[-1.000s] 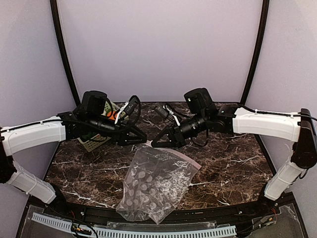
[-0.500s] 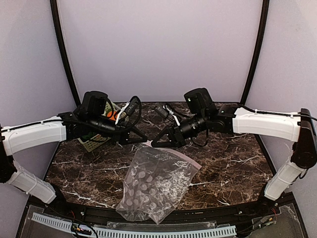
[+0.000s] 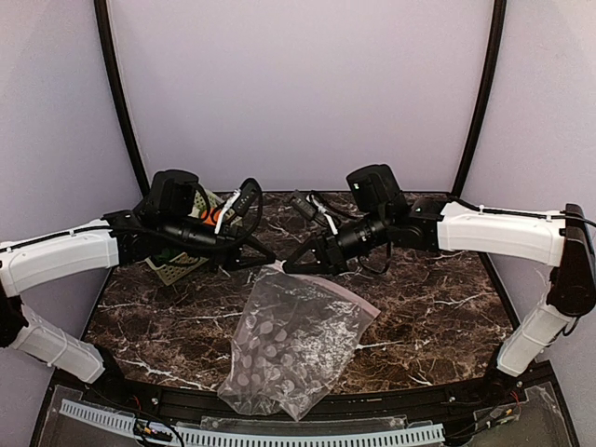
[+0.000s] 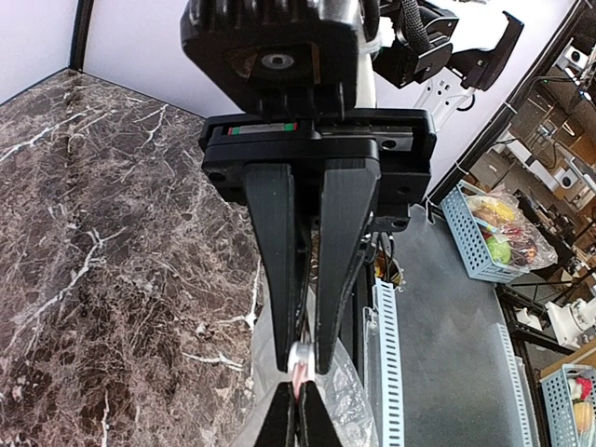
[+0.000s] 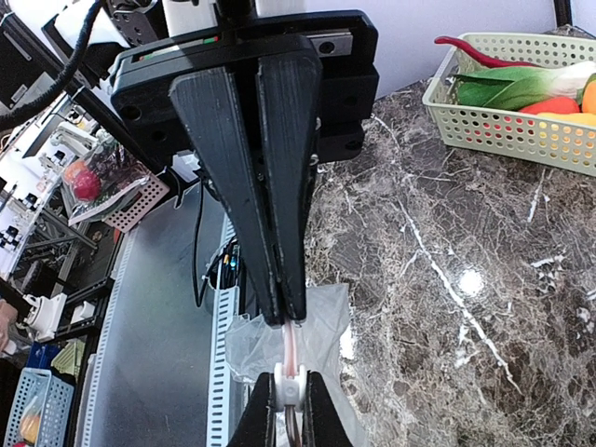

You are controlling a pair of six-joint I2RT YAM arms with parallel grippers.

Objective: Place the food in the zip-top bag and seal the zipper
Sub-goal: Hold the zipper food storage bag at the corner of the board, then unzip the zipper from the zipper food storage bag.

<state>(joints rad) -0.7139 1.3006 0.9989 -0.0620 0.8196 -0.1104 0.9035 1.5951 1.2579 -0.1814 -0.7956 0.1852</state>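
Since a second ago left gripper (image 3: 269, 263) has snapped shut, pinching zipper (image 3: 335, 291) on the far edge of zip-top bag (image 3: 293, 340). Right gripper (image 3: 288, 267) is clamped on the same strip just beside it, probably to pull the mouth open. Food (image 5: 521, 88) lies in basket (image 5: 494, 130), beyond the bag's far-left corner, apart from both claws.

Right jaws pinch the zipper (image 5: 293, 343); basket (image 5: 494, 130) holds food (image 5: 521, 86).

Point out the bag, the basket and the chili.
bag (image 3: 293, 340), top view, middle of its dotted panel.
basket (image 5: 503, 130), right wrist view, front lattice wall.
chili (image 5: 466, 48), right wrist view, its thin curved end.
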